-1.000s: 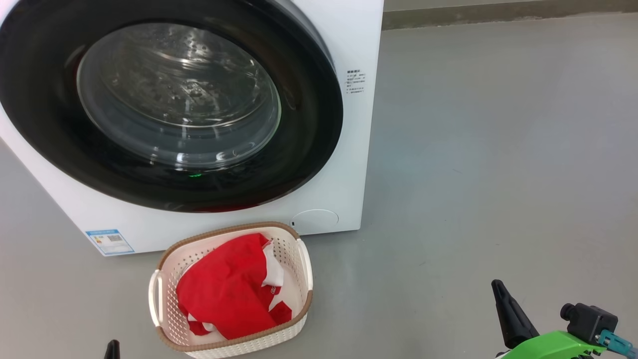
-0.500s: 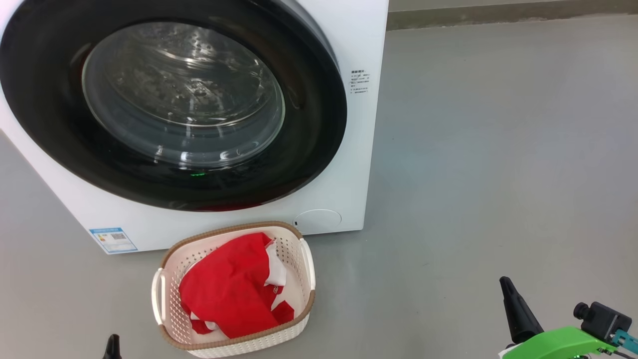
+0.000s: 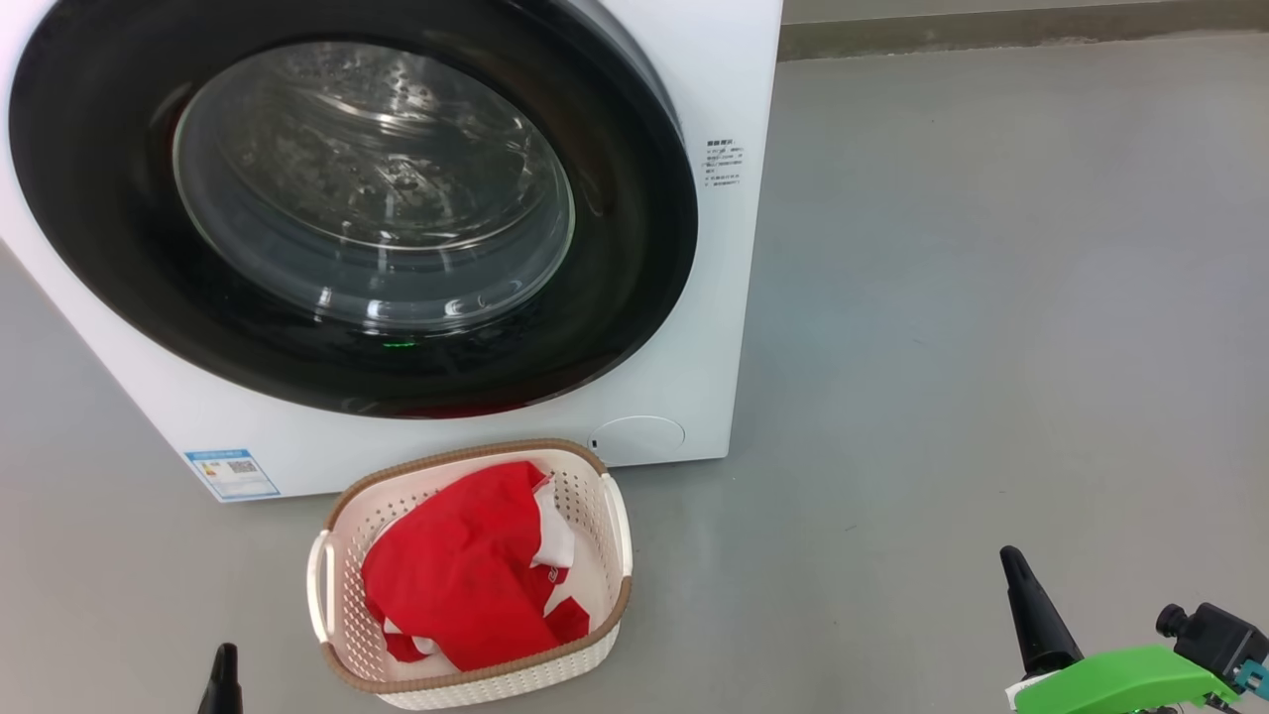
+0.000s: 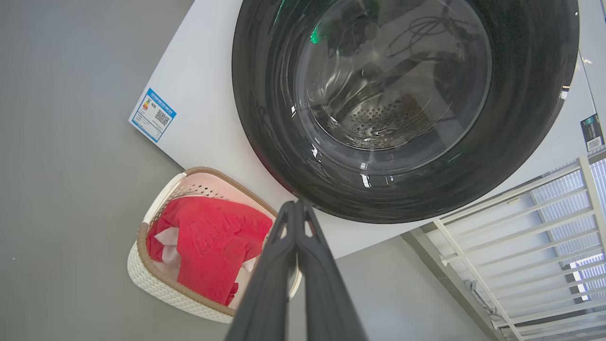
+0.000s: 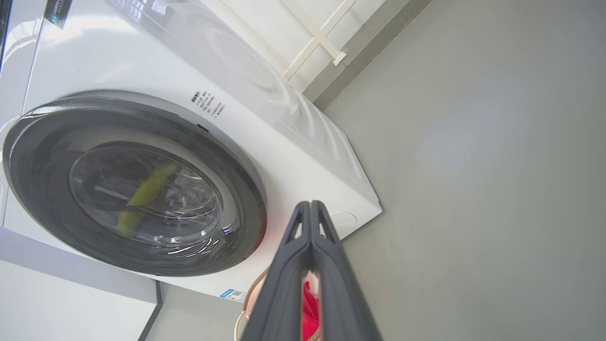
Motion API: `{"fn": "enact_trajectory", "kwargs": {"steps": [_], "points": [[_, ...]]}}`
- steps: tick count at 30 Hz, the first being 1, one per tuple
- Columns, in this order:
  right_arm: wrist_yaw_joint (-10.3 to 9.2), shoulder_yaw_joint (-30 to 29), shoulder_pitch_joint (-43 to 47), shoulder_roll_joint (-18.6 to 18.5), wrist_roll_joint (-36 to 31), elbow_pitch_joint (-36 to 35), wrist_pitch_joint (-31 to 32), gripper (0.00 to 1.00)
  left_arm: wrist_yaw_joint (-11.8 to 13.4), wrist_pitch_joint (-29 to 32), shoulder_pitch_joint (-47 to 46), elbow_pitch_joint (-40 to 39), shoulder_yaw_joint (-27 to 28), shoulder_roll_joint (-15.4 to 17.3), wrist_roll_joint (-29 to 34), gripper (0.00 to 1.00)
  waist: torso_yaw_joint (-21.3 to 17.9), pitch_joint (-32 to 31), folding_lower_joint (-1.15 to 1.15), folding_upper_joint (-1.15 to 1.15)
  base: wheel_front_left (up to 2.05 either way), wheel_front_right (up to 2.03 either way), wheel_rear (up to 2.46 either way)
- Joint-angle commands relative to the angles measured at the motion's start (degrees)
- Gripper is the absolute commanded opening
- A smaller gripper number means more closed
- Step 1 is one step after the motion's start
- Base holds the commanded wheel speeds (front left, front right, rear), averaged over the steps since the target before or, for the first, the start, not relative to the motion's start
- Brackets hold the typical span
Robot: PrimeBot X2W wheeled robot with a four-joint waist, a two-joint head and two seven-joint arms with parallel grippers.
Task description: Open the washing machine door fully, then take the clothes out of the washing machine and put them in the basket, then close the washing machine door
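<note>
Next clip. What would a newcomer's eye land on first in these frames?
The wide glossy black washing machine door, shut against the white washing machine, dominates the upper left of the head view. Just below it on the grey floor, bright red clothes lie heaped in the cream basket. The left claw and right claw are shut, holding nothing.

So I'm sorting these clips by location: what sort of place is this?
Probably a laundry corner, perhaps a test room: a white front-loading washing machine on a bare grey floor, with a basket of red clothes before it.
</note>
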Motion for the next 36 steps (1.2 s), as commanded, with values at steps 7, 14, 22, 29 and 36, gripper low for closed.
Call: {"fn": "enact_trajectory", "kwargs": {"steps": [7, 14, 22, 29, 36], "points": [[-0.07, -0.58, -2.44, 0.11, 5.18, -1.93, 1.54, 0.0, -0.11, 1.38, -3.26, -1.07, 1.78, 0.24, -4.57, 0.0, 0.29, -0.02, 0.0, 0.0, 0.0, 0.0, 0.0], [-0.07, -1.12, -2.62, 0.37, 9.31, -2.22, 2.73, 0.0, -0.12, 2.54, -4.13, -1.0, 2.13, -0.06, -8.08, 0.0, 0.55, -0.05, 0.0, 0.0, 0.0, 0.0, 0.0], [-0.08, -1.75, -2.84, 0.65, 14.02, -2.55, 4.08, 0.0, -0.13, 3.86, -5.12, -0.93, 2.52, -0.4, -12.08, 0.0, 0.85, -0.07, 0.0, 0.0, 0.0, 0.0, 0.0], [-0.09, -2.3, -3.03, 0.91, 18.15, -2.84, 5.28, 0.0, -0.14, 5.02, -5.98, -0.86, 2.87, -0.69, -15.59, 0.0, 1.11, -0.09, 0.0, 0.0, 0.0, 0.0, 0.0], [-0.1, -2.86, -3.22, 1.17, 22.29, -3.13, 6.48, 0.0, -0.15, 6.18, -6.86, -0.8, 3.22, -0.99, -19.11, 0.0, 1.38, -0.11, 0.0, 0.0, 0.0, 0.0, 0.0]]}}
